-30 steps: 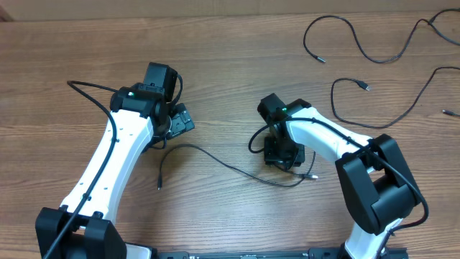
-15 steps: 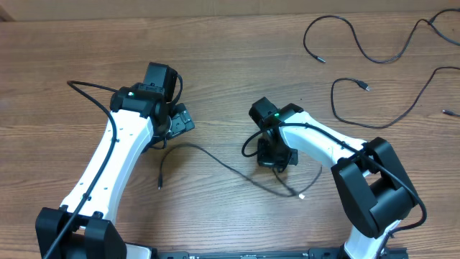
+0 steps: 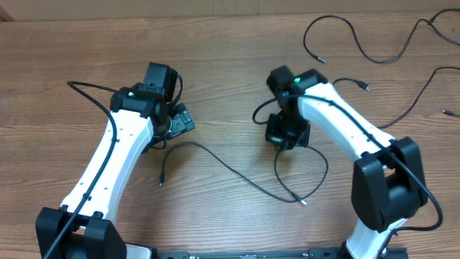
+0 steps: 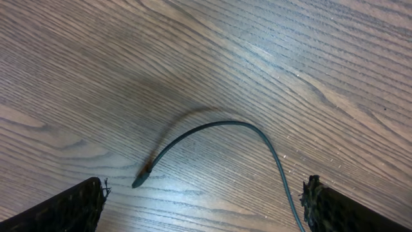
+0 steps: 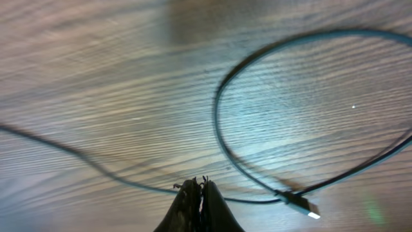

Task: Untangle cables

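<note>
A thin black cable runs over the table from its plug end near the left arm to a loop under the right arm. Its silver-tipped plug lies at the loop's bottom. My right gripper is shut, and in the right wrist view the cable crosses right at the closed fingertips, with the silver-tipped plug beside them. My left gripper stands open above the table. Below it, the cable's dark plug end lies between the wide fingers, untouched.
Other loose black cables lie at the back right: one curved, one long with a plug, and a short end at the right edge. The table's far edge runs along the top.
The right gripper closed and moved toward the back right, leaving the cable on the table. The cable's right part now forms a loop with the silver plug further forward. The left arm has not moved.
</note>
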Controlling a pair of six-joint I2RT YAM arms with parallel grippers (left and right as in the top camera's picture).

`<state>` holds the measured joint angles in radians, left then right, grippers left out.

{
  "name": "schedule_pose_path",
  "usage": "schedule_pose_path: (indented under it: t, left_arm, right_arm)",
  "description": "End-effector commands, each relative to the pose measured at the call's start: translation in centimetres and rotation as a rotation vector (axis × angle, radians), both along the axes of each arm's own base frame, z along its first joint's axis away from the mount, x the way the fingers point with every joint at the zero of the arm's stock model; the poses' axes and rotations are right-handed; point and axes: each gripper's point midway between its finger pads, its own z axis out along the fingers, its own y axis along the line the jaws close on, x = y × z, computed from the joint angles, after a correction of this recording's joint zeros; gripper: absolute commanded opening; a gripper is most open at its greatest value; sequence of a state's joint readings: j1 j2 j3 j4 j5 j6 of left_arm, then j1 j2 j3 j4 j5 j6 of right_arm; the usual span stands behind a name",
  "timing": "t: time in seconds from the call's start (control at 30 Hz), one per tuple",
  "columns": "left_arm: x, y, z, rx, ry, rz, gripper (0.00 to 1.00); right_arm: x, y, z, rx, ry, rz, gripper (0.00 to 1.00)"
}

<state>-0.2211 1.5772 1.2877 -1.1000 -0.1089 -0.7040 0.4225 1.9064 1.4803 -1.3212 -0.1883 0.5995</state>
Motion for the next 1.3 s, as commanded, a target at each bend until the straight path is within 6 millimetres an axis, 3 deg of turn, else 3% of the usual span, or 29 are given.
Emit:
schedule_pose_path:
  t: [0.0,0.17,0.27,0.37,0.4,0.43,0.5,0.6,0.7,0.9,1.0,1.17,1.27]
  left_arm:
    - [-0.1,-0.1,-0.5,-0.001,0.016,0.008,1.0]
    - [-0.2,-0.1,-0.5,0.0,0.018,0.008,0.99]
    - [-0.2,-0.1,-0.5,0.0,0.019,0.008,1.0]
    - [-0.1,-0.1,-0.5,-0.001,0.014,0.008,1.0]
    - [0.0,-0.1,-0.5,-0.002,0.012,0.008,0.99]
    - [0.1,-0.1,-0.5,-0.003,0.009,0.008,0.99]
    - [0.1,-0.1,-0.5,-0.003,0.008,0.008,1.0]
    - [0.1,-0.1,-0.5,-0.003,0.009,0.008,1.0]
    - [0.1,-0.1,-0.5,-0.003,0.009,0.008,0.99]
    - [0.1,-0.1,-0.5,-0.002,0.008,0.008,1.0]
    - [0.1,-0.1,-0.5,-0.002,0.008,0.008,1.0]
    - [0.1,-0.1,-0.5,-0.002,0.008,0.008,0.99]
    - [0.1,-0.1,-0.5,-0.003,0.008,0.008,0.99]
  right_arm:
    - [1.7,0.7,3.6,0.107,-0.071,-0.048,0.04]
    - [2.9,-1.4,5.1,0.1,-0.13,-0.08,0.04]
    - [1.8,-2.2,4.7,0.078,-0.108,0.055,0.12]
    - [-0.5,-2.3,4.0,0.062,-0.042,0.161,0.45]
    - [-1.2,-2.5,3.7,0.042,-0.019,0.172,0.66]
    - [-1.8,-2.6,3.3,0.024,0.002,0.184,0.77]
    - [-3.4,-2.5,2.2,0.002,0.044,0.214,0.88]
    - [-4.9,-2.0,0.2,-0.015,0.074,0.226,0.88]
    - [-6.0,-1.6,-2.0,-0.021,0.079,0.247,0.81]
    - [-7.7,-2.1,-5.2,-0.058,0.096,0.196,0.73]
    - [-8.1,-3.1,-6.0,-0.107,0.1,0.18,0.72]
    - [-8.9,-3.6,-6.6,-0.121,0.116,0.185,0.47]
    - [-9.2,-3.5,-6.7,-0.123,0.12,0.194,0.45]
